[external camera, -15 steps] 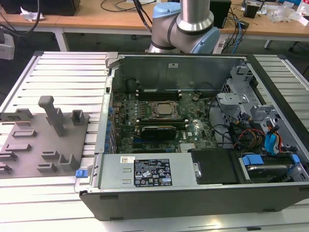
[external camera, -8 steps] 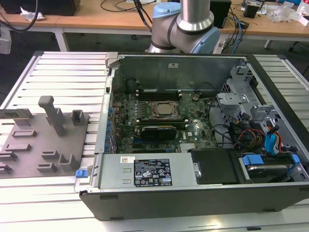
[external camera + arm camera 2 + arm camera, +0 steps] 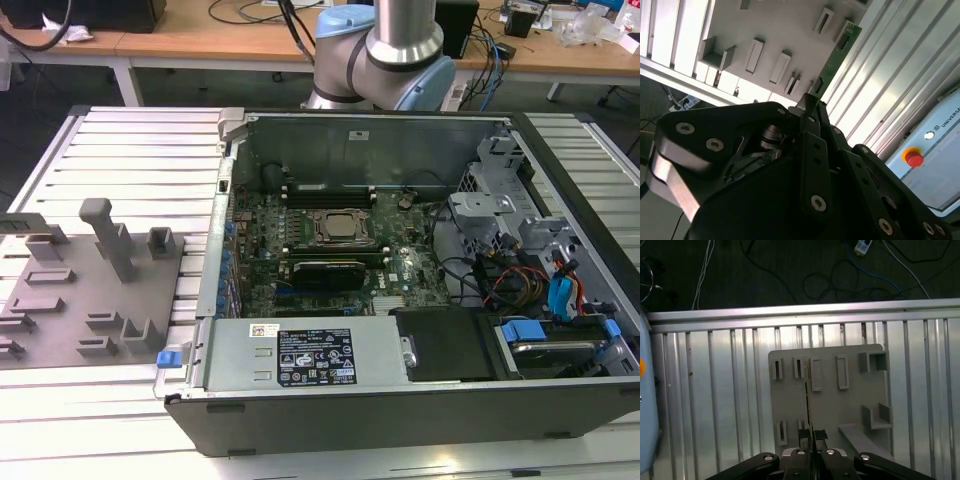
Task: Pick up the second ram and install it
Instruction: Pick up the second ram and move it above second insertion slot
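The gripper [image 3: 811,100] pinched one end of the second ram [image 3: 838,50], a thin green stick (it looked like just a line in the first wrist view). The ram was held up over the grey fixture plate [image 3: 840,410] with its little slots. On the exterior view's right of the plate sat the open computer case [image 3: 400,415].

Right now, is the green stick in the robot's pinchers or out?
In. In the second wrist view the gripper is shut on the second ram, which sticks out beyond its fingertips.
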